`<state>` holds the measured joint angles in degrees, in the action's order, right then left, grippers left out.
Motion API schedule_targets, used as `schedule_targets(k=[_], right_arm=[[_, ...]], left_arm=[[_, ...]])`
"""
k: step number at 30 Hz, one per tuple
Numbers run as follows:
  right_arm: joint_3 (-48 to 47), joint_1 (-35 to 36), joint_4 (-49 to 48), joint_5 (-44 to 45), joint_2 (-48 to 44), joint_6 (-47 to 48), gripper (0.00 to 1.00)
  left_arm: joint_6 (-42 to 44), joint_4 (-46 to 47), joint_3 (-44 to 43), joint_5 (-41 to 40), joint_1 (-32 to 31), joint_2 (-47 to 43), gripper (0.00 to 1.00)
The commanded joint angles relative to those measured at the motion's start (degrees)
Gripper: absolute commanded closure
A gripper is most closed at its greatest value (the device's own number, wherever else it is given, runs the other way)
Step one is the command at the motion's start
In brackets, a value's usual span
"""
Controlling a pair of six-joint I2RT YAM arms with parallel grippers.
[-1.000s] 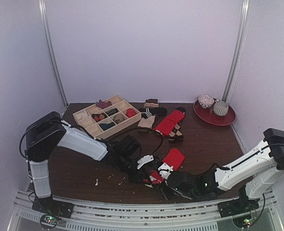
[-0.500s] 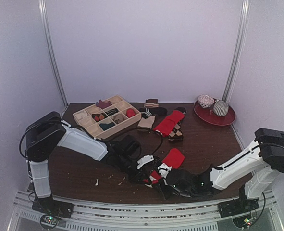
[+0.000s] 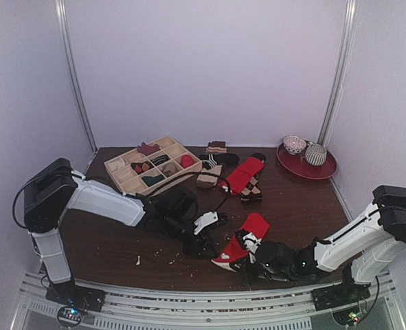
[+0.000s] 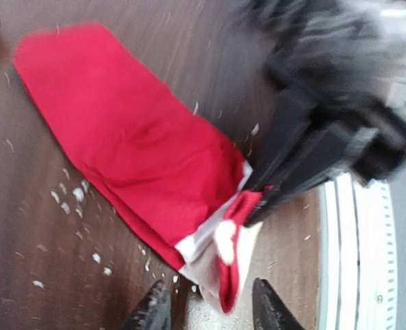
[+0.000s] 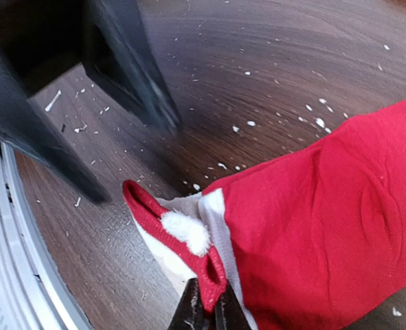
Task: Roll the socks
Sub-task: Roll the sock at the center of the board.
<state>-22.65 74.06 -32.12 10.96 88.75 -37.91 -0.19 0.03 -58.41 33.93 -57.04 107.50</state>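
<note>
My right tool [image 5: 206, 313] clamps red sock [image 5: 326, 206] by cuff; left tool [image 4: 211, 302] half-open, empty. I should fold cuff tight, roll evenly.

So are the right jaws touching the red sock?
Touching. In the right wrist view, the right gripper has its jaws pinched shut on the red-and-white end of the red sock, with the fabric bunched up between them.
</note>
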Motion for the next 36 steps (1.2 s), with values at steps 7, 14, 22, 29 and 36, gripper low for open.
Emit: schedule_targets(k=[7,14,22,29,36], right_arm=[[10.99,-3.7,-13.19,-9.05,-0.05,-13.17,1.0],[15.13,-5.1,-19.58,-12.08,0.63,-16.29,1.0],[15.25,-6.09,-22.69,-14.84,3.47,-16.94,1.0],[15.6,-6.45,-24.13,-15.71,4.3,-17.18,1.0],[16.73,-6.52,-25.59,-15.8,4.33,-17.68,1.0]], left_arm=[[5.32,21.35,5.69,13.84,0.35,-1.05,0.5],[5.64,26.05,5.48,17.67,0.32,5.46,0.48],[6.28,23.8,1.8,19.05,-0.17,9.79,0.52],[6.71,19.49,-2.03,17.47,-0.86,12.51,0.6],[7.5,14.71,-3.41,16.74,-1.79,14.8,0.67]])
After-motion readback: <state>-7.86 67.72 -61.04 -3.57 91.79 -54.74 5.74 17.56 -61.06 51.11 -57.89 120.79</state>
